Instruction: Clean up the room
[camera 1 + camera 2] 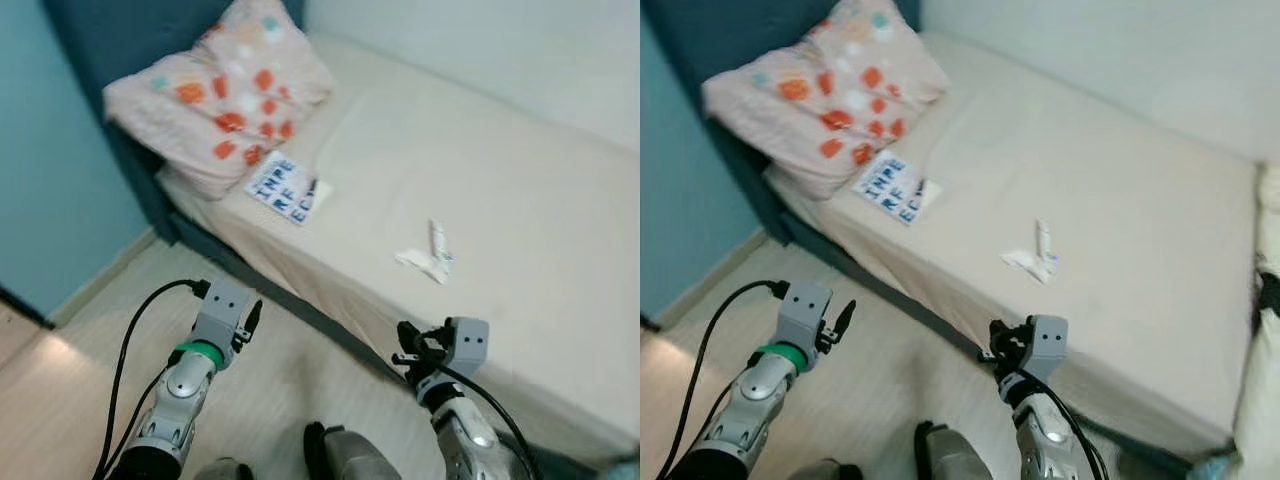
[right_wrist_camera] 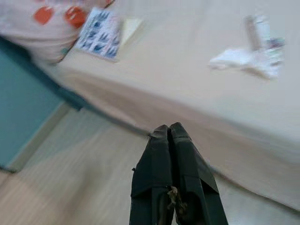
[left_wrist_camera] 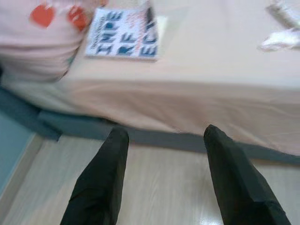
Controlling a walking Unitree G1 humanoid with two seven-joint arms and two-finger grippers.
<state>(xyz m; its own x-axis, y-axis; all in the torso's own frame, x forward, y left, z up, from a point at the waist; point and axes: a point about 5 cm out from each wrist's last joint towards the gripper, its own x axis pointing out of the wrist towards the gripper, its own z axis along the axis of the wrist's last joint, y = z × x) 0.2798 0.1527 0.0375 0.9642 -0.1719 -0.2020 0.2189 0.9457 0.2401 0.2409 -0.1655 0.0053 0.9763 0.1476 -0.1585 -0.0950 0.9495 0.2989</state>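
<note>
Cleanup looked barely started, judging by what lay on the bed [image 1: 520, 180]. Three loose items were on the sheet: a book [image 1: 283, 189] with blue lettering, touching the lower edge of the spotted pillow [image 1: 225, 95]; a small tube [image 1: 440, 245] mid-mattress; and a crumpled white wrapper [image 1: 418, 261] just beside the tube, possibly touching it. Too blurred to say what the tube held.

Both arms were raised in front of the robot, over the wooden floor [image 1: 90, 360], short of the mattress edge. Left gripper [image 3: 161, 140] had its fingers spread apart, nothing between them, aimed roughly at the bed side below the book. Right gripper [image 2: 169, 136] had fingers pressed together, empty, pointing toward the bed with the tube and wrapper ahead of it.

My read: nothing picked up, nothing visibly sorted. Left to do: wrapper and tube off the bed, book put somewhere sensible, maybe straighten the pillow. No bin or shelf in frame, so drop-off spot is unknown. Right gripper was nearest the wrapper and would need to open first.
</note>
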